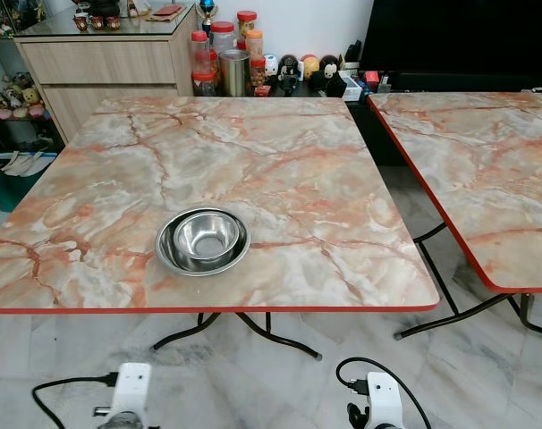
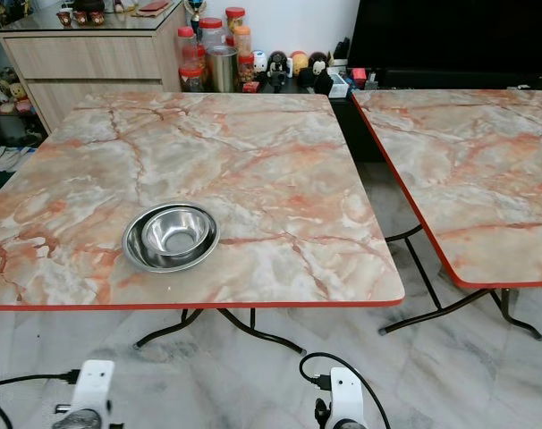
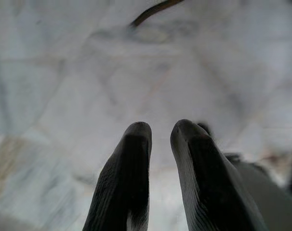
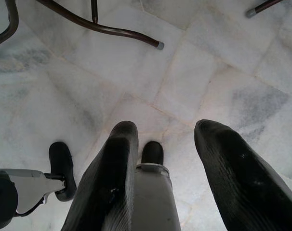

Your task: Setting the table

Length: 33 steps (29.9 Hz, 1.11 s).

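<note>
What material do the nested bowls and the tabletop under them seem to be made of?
Bowls: probably stainless steel, polished; they are silver and reflect light. Tabletop: marble-patterned, likely a glossy laminate rather than stone, judging by its thin red edge and folding metal legs.

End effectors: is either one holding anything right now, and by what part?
Nothing is held. Left end effector and right end effector hang over bare floor, fingers empty.
</note>
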### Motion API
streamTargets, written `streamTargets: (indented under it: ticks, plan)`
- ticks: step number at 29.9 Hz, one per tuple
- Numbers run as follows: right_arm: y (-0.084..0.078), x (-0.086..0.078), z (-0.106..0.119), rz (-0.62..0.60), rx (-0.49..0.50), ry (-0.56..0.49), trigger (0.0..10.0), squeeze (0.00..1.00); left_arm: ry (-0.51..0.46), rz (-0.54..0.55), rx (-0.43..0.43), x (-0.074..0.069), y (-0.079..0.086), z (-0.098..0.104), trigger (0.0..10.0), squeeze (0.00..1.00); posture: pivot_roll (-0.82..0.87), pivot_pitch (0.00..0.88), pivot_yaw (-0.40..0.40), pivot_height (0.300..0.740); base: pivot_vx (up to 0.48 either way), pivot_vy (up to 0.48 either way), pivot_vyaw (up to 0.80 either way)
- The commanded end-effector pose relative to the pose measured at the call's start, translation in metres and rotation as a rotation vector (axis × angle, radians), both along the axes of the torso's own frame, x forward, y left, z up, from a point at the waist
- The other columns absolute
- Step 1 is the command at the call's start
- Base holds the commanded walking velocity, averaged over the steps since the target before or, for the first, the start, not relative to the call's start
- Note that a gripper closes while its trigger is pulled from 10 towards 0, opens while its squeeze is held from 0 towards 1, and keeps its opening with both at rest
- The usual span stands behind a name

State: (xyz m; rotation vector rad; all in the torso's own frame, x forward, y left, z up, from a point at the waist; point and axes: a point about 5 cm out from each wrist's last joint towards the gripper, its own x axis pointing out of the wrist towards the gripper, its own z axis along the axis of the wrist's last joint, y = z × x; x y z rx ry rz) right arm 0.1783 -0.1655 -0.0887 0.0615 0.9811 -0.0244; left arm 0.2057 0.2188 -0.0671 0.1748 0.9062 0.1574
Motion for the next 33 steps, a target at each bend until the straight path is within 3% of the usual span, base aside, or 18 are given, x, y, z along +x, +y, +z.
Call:
streamTargets:
  ticks: [1,7,15,24,33]
  plan:
    - [-0.003,0.0,0.0,-0.003,-0.003,-0.009,10.0,0.0,-0.023,-0.016,-0.025,0.005,-0.004,0.002,10.0,0.0,-0.01,0.0,-0.022,0.74,0.0,0.0,0.0]
    - [-0.007,0.001,0.001,-0.012,-0.004,-0.012,10.0,0.0,-0.019,-0.04,-0.052,0.008,-0.016,0.001,10.0,0.0,-0.01,0.0,-0.045,0.74,0.0,0.0,0.0]
    - [-0.014,0.008,0.005,-0.021,-0.02,-0.029,10.0,0.0,0.023,-0.086,-0.031,0.001,-0.025,-0.005,10.0,0.0,-0.04,0.0,-0.044,0.74,0.0,-0.038,0.0]
    - [-0.014,0.009,0.005,0.033,-0.057,-0.032,10.0,0.0,0.038,-0.034,-0.033,-0.005,-0.021,-0.007,10.0,0.0,-0.04,0.0,-0.046,0.74,0.0,-0.341,0.0]
    - [-0.019,0.006,0.005,0.009,-0.061,-0.019,10.0,0.0,0.079,-0.017,-0.029,-0.016,-0.019,-0.013,10.0,0.0,-0.05,0.0,-0.039,0.74,0.0,-0.38,0.23]
